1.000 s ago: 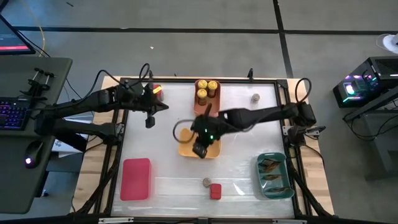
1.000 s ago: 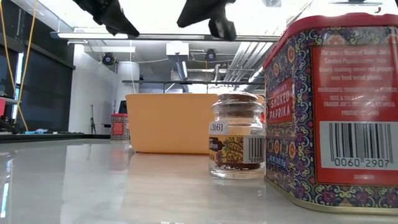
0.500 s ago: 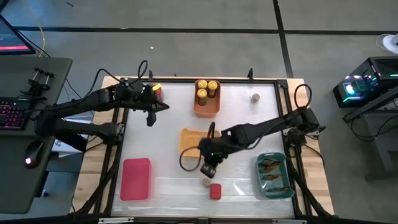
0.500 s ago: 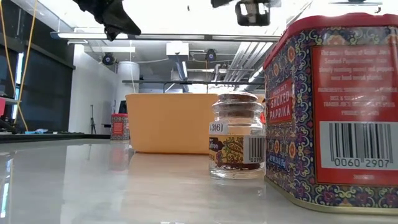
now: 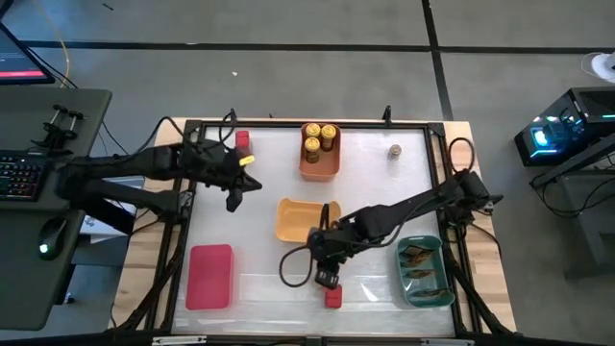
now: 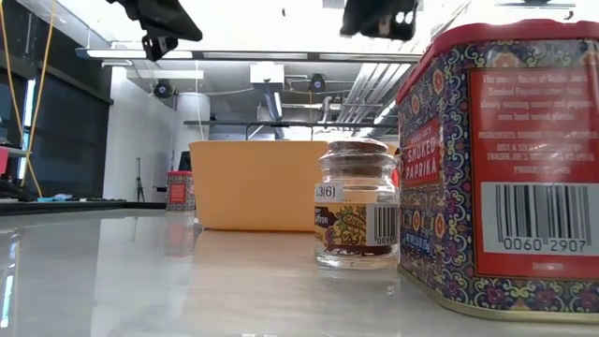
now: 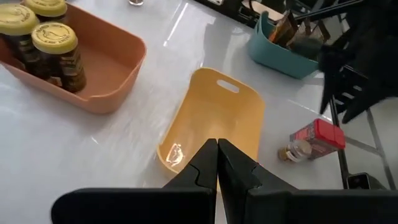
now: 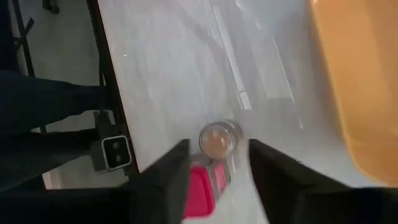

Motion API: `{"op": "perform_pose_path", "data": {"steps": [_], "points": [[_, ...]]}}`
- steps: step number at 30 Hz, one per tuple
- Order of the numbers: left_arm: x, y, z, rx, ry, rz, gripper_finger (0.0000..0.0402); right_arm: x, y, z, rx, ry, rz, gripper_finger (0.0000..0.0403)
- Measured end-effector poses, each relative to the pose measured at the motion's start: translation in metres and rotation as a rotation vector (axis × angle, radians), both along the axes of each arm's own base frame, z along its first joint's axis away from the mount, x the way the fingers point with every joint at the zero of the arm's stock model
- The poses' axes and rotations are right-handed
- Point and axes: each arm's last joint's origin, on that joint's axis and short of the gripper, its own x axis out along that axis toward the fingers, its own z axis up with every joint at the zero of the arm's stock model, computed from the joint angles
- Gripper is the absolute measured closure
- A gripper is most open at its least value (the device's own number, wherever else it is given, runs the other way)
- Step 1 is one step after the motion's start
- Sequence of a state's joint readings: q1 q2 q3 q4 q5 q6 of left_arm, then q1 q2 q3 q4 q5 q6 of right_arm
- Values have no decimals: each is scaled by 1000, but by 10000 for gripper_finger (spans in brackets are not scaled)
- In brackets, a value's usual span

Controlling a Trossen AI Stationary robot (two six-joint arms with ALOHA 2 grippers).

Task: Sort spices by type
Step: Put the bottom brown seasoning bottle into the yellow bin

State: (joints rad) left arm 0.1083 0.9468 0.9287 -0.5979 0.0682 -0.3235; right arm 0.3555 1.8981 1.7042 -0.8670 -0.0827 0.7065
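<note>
A short grey-brown jar (image 6: 354, 204) stands upright next to a red tin (image 5: 332, 298) near the table's front edge. My right gripper (image 5: 327, 279) hovers above them, open. In the right wrist view its fingers (image 8: 168, 177) stand either side of the jar (image 8: 217, 138) without touching it. The low view shows this gripper (image 6: 379, 17) well above the jar. My left gripper (image 5: 232, 202) is shut and empty, raised over the table's left part. Another red tin (image 5: 242, 140) stands at the far left, and another grey-brown jar (image 5: 395, 151) at the far right.
An orange bin (image 5: 320, 165) at the far middle holds three yellow-lidded jars (image 7: 56, 43). A yellow bin (image 5: 298, 219) sits mid-table. A red bin (image 5: 211, 277) is at the near left. A teal bin (image 5: 423, 288) with brownish packets (image 5: 419, 255) is at the near right.
My right gripper has gone from above the yellow bin toward the table's near edge and now hangs over the grey-brown jar and the red tin. My left gripper has shifted a little toward the near edge. The jar and tin have not moved.
</note>
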Motion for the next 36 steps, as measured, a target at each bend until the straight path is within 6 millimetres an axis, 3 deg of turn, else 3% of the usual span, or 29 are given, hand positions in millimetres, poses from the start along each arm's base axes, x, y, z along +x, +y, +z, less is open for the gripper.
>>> {"op": "perform_pose_path", "data": {"steps": [6,10,36], "points": [[4,-12,-4,-9,29,-49,402,18,16,-33,51,6,151,130],[7,-17,-6,-1,43,-65,402,22,22,-51,3,40,178,92],[20,-18,-17,57,98,-89,402,28,32,-107,-108,183,105,95]]}}
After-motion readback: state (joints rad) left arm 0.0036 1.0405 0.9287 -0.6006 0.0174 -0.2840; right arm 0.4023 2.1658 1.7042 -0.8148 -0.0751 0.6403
